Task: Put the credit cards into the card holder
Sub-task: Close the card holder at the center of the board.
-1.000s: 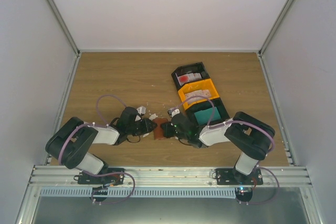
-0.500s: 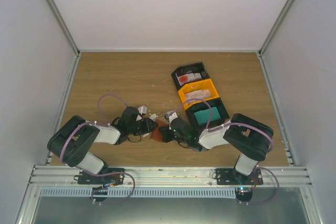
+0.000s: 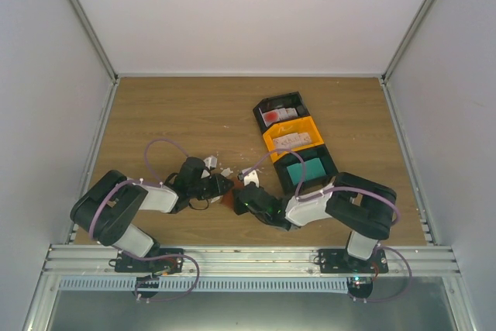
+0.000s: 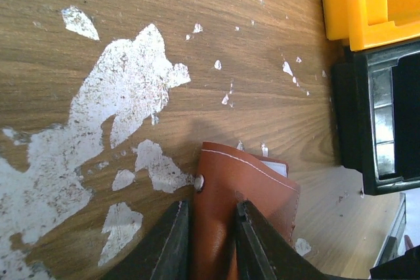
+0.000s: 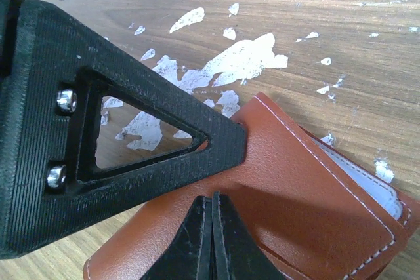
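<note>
While shut, right gripper [image 5: 212,200] low over the card holder [image 5: 308,218].

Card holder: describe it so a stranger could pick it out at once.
On the wooden table, look left of the row of bins, at the near middle. The card holder lies there, pinched in the left arm's jaws. Unlike the black and yellow plastic bins, it is flat, reddish-brown stitched leather.
</note>
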Controlling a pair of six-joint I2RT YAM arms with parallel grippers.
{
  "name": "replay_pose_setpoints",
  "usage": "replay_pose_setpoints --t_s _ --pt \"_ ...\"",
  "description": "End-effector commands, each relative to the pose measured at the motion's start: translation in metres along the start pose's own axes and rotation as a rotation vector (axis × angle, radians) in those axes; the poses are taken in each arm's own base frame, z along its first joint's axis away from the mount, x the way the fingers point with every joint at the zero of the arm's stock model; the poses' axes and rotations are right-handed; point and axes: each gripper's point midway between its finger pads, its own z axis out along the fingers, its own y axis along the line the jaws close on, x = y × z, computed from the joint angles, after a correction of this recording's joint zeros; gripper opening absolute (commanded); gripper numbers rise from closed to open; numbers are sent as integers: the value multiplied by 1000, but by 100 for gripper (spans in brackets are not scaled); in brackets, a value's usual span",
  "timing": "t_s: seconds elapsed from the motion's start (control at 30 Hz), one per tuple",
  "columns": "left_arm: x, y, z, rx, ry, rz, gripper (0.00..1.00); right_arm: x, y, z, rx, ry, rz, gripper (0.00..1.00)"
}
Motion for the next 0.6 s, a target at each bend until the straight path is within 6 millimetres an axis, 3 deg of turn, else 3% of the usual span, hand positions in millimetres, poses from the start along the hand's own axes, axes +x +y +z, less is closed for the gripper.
replay_pose_setpoints --t_s 0.0,0.17,0.27,0.37,0.47,0.57 --pt "46 38 -1 -142 157 -55 25 130 -82 -23 251 434 -155 0" --pt "35 18 -8 -95 132 -15 31 125 -76 -24 223 403 -162 0" --pt "28 7 -13 -70 116 13 38 109 -62 -25 189 380 -161 0" --pt "21 -1 -19 -74 98 42 44 69 -42 -25 161 317 -126 5" --pt "17 -2 -26 -95 79 62 49 19 -34 -31 166 250 -90 26" --pt "16 -2 -34 -109 70 77 53 -22 -33 -43 219 206 -98 37"
